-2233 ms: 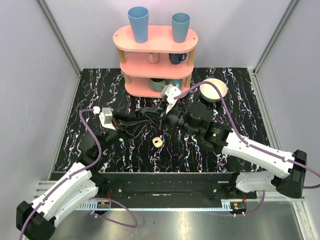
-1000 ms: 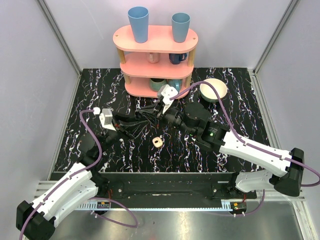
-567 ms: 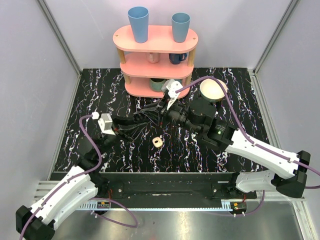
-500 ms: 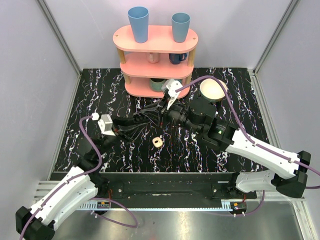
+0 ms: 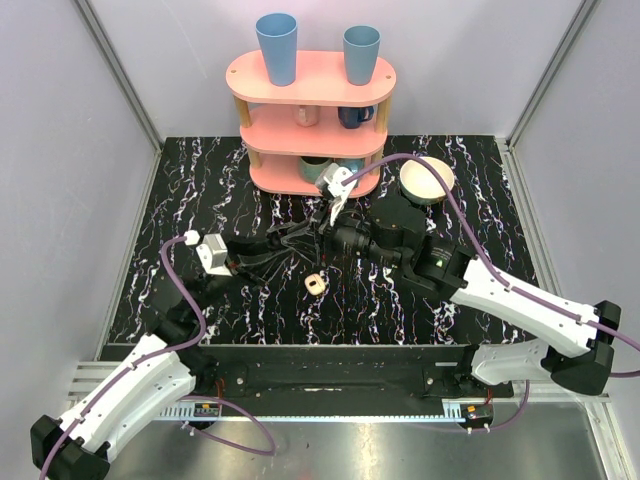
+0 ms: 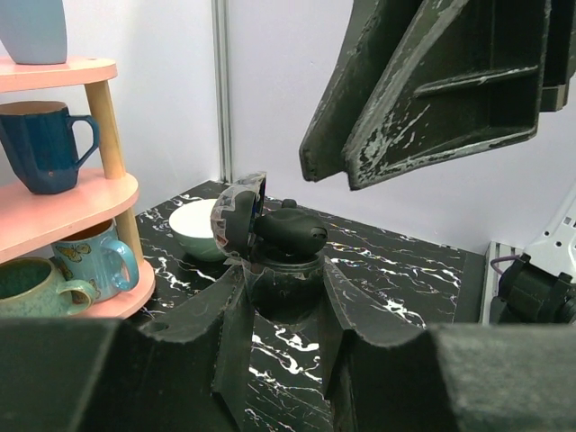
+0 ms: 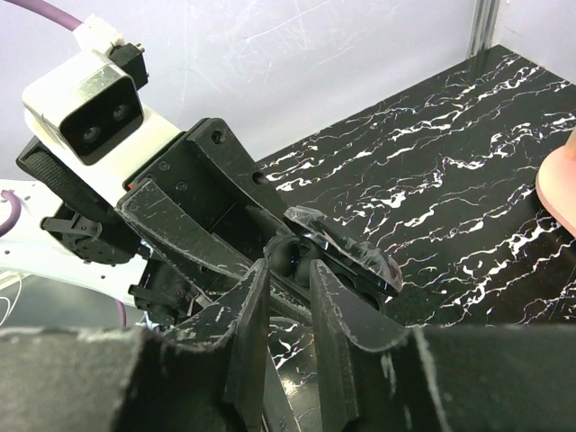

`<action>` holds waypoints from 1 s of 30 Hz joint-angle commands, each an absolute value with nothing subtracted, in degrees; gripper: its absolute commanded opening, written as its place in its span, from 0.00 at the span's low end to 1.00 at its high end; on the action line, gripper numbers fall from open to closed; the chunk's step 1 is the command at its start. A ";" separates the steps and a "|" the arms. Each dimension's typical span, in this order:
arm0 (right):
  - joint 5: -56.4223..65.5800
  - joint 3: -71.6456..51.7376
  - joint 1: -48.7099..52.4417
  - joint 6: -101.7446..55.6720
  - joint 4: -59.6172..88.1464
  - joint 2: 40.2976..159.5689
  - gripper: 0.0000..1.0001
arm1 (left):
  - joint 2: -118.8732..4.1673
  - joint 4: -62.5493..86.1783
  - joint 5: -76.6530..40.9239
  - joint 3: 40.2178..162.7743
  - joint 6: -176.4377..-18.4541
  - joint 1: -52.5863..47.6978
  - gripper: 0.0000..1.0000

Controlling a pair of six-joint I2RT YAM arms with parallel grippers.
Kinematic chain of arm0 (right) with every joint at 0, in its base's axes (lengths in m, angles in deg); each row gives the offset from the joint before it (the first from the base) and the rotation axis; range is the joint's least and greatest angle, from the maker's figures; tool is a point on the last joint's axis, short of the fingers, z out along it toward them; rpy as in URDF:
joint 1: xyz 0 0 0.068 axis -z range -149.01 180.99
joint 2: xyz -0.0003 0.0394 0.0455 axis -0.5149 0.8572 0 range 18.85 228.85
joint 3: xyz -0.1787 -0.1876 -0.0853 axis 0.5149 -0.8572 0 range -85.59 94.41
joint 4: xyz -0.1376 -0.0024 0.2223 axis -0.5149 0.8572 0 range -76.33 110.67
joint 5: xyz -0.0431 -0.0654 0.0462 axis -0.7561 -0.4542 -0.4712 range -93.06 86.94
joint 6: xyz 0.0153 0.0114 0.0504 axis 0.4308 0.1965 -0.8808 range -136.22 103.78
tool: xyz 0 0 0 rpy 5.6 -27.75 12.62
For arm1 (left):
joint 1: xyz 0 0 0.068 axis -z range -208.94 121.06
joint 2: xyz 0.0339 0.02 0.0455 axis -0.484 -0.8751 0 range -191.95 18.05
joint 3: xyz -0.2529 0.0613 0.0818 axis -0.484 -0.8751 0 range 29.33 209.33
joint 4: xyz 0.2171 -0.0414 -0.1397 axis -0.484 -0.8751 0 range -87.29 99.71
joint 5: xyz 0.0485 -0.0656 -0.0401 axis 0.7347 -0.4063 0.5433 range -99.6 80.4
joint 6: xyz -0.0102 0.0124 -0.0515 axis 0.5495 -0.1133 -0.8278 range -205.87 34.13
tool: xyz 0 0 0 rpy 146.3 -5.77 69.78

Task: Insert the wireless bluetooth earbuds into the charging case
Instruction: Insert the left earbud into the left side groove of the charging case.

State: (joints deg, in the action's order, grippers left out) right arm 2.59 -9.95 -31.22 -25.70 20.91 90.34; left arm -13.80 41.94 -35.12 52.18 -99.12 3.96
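Observation:
My left gripper (image 6: 282, 268) is shut on a small black charging case (image 6: 286, 286), held above the marbled table. The case's lid (image 6: 236, 216) stands open, with shiny film on it. A black earbud (image 6: 288, 232) sits on top of the case. In the right wrist view that earbud (image 7: 301, 252) lies just beyond my right gripper (image 7: 290, 267). The right jaws stand a little apart, with nothing between them. From above, the left gripper (image 5: 296, 244) and right gripper (image 5: 322, 240) meet tip to tip. A second earbud is hard to make out.
A small cream-white piece with a dark hollow (image 5: 315, 284) lies on the table just in front of the grippers. A pink three-tier shelf (image 5: 310, 110) with cups and mugs stands behind them. A cream bowl (image 5: 427, 180) sits to its right.
The right wrist swung toward the shelf, then came back down. The left wrist slid a little toward the near edge. The cream piece has not moved.

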 commanded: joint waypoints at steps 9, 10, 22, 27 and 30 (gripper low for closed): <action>1.95 -6.57 -31.67 -25.89 21.40 93.38 0.33 | -12.62 45.22 -39.13 53.15 -98.52 4.19 0.00; 1.86 -6.57 -31.67 -25.80 21.49 93.47 0.33 | -12.62 45.31 -39.22 53.06 -98.52 4.19 0.00; 5.46 -5.17 -31.67 -25.19 24.04 94.70 0.27 | -12.71 47.06 -38.52 52.79 -99.40 4.19 0.00; 6.52 -6.31 -31.67 -24.75 24.04 94.00 0.18 | -12.80 47.42 -37.82 52.97 -99.66 4.19 0.00; 6.78 -6.92 -31.67 -24.22 23.87 93.38 0.11 | -12.80 47.59 -37.29 52.88 -99.75 4.19 0.00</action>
